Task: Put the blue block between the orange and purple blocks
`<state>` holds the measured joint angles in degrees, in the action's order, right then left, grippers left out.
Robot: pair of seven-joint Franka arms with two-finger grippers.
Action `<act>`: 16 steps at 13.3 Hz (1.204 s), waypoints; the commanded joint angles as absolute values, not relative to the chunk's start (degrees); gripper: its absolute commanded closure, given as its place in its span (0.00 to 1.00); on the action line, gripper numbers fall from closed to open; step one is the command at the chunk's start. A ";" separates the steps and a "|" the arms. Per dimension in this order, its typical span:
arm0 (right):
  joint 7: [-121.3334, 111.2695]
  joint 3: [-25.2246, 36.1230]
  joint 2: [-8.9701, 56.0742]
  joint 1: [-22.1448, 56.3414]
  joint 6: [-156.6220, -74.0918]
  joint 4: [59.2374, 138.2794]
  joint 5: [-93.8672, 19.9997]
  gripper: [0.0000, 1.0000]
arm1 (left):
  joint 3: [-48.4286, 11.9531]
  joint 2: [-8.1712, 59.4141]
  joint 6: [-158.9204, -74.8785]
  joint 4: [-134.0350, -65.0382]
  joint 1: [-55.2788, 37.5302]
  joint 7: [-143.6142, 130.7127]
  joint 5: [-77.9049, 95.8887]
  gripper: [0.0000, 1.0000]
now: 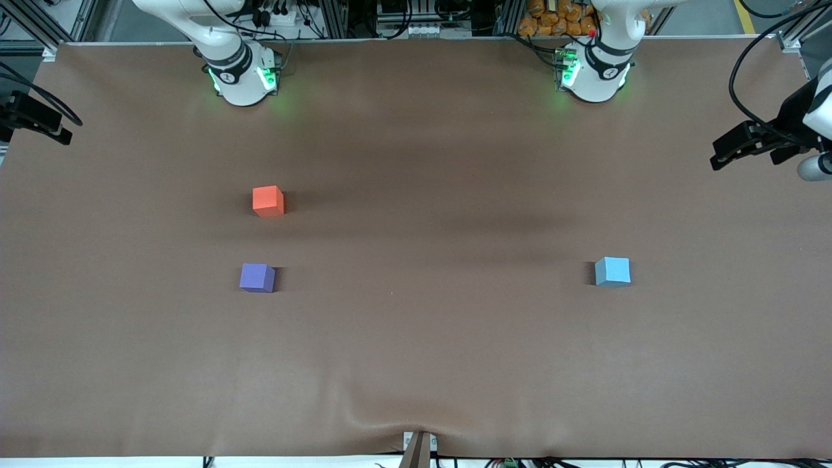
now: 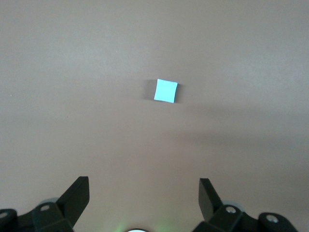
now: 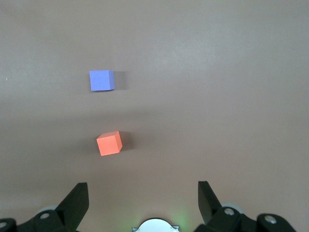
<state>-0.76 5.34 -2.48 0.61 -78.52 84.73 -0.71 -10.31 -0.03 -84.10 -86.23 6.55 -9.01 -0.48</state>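
The light blue block [image 1: 612, 271] lies alone on the brown table toward the left arm's end; it also shows in the left wrist view [image 2: 166, 91]. The orange block [image 1: 268, 201] and the purple block [image 1: 257, 277] lie toward the right arm's end, the purple one nearer the front camera, with a gap about two blocks wide between them. Both show in the right wrist view, orange [image 3: 109, 143] and purple [image 3: 101, 80]. My left gripper [image 2: 144, 193] is open and empty, high over the table's end near the blue block. My right gripper [image 3: 143, 193] is open and empty, high up near the orange block.
The brown table cover [image 1: 416, 338] is bare between the two groups of blocks and has a wrinkle at its front edge [image 1: 416, 429]. The arm bases stand along the back edge, the right arm's base [image 1: 242, 78] and the left arm's base [image 1: 593, 75].
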 commanded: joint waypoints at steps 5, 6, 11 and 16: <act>-0.26 4.39 -2.72 -0.26 -79.01 84.99 -0.70 0.00 | -10.28 -0.97 -80.86 -84.03 6.94 -8.79 -0.96 0.00; -0.18 4.31 -2.72 -0.26 -79.01 84.99 -0.70 0.00 | -10.37 -0.97 -80.86 -84.11 6.94 -8.79 -1.14 0.00; -0.18 4.31 -2.72 -0.18 -79.01 85.08 -0.70 0.00 | -11.25 -1.14 -80.42 -84.73 6.77 -9.75 -0.97 0.00; -0.18 4.22 -2.72 0.18 -79.01 85.08 -0.53 0.00 | -11.25 -1.23 -80.42 -85.25 7.03 -9.84 -0.97 0.00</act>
<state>-0.76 4.83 -2.47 0.62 -78.65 84.74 -0.72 -10.88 -0.55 -81.10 -84.82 6.57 -9.10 -0.53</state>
